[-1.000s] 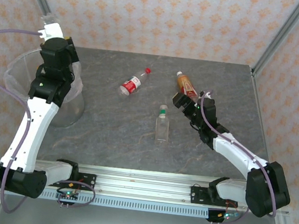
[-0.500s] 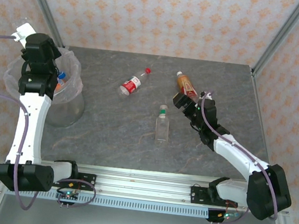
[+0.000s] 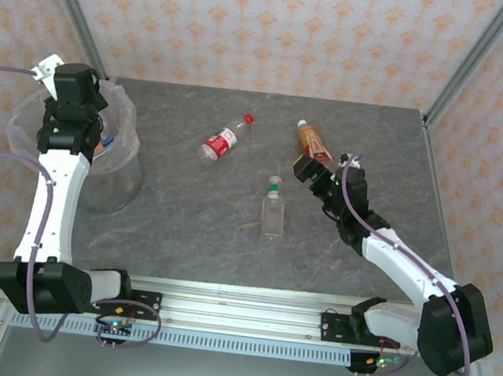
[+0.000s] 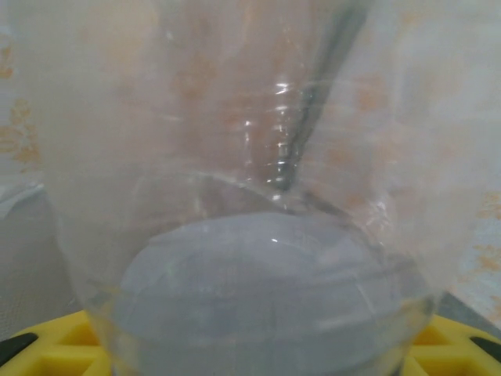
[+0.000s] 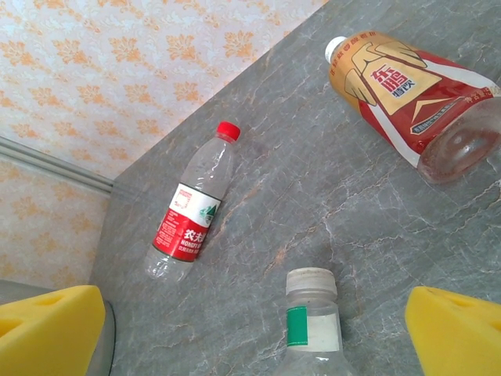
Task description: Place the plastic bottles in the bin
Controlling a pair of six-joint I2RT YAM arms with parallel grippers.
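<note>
**Right jaws hover near the white-capped bottle; left arm at the bin**

The grey, marble-veined counter (image 3: 181,234) carries everything. At its left edge stands the bin (image 3: 121,186), a round translucent basket with a crinkled clear liner. Orange and blue bits of the binned bottles (image 3: 102,142) show at its mouth. The left arm (image 3: 54,191) reaches over that rim, well apart from the loose bottles. Its yellow foam pads (image 4: 43,348) sit at the two lower corners of the wrist view, so the left jaws are spread, with hazy clear plastic before them.

The right arm (image 3: 398,261) is far nearer what is left to do. Its pads (image 5: 47,329) are likewise wide apart, and the right jaws are empty. Below and just ahead of them lies the white-capped bottle (image 5: 311,325), clear and thin-walled with a green band at the shoulder. It looks to lie on its side, long axis level, so a level squeeze across its body should suit. Near the jaws on the far side lies the orange-labelled bottle (image 5: 411,94), stubby and smooth. Farther left lies the slim red-capped bottle (image 5: 190,223), cap toward the far wall.
</note>
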